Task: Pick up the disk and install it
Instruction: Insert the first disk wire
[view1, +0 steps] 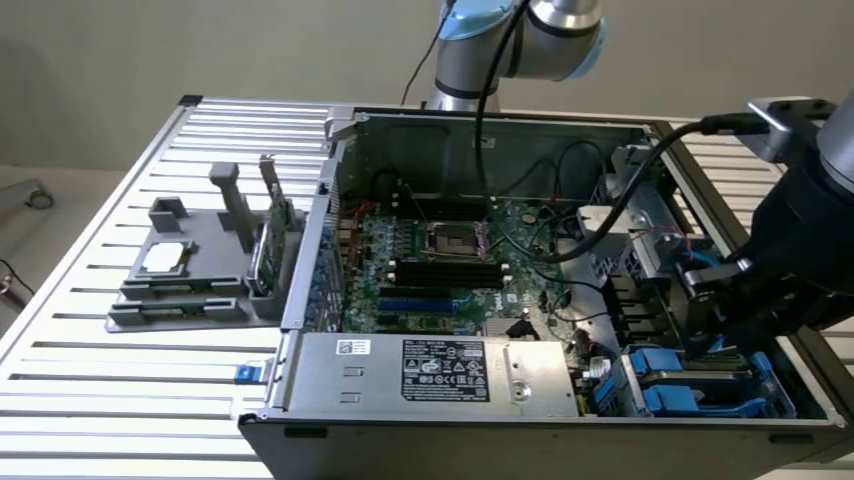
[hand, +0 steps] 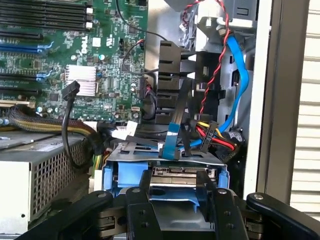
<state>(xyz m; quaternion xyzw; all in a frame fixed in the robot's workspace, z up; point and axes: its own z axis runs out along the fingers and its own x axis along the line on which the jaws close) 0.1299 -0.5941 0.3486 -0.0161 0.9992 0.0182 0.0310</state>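
The disk (hand: 172, 218) stands on edge in the drive bay at the front corner of the open computer case (view1: 334, 180), on the exterior view's right. Its blue carrier (hand: 112, 175) frames it, and its connector end faces up. My gripper (hand: 178, 196) hangs directly over it, open. Its black fingers (hand: 142, 212) straddle the middle of the carrier, which reaches wider than the fingers on both sides. In the exterior view the gripper (view1: 721, 338) dips into the case just above the blue carrier (view1: 674, 388), and its black body hides much of the bay.
Red, yellow, black and blue cables (hand: 212, 132) bundle just beyond the disk's connector. The silver power supply (view1: 427, 370) sits beside the bay, and the motherboard (view1: 441, 250) lies behind it. A grey fixture (view1: 187, 275) holding a small chip and a green card stands on the slatted table.
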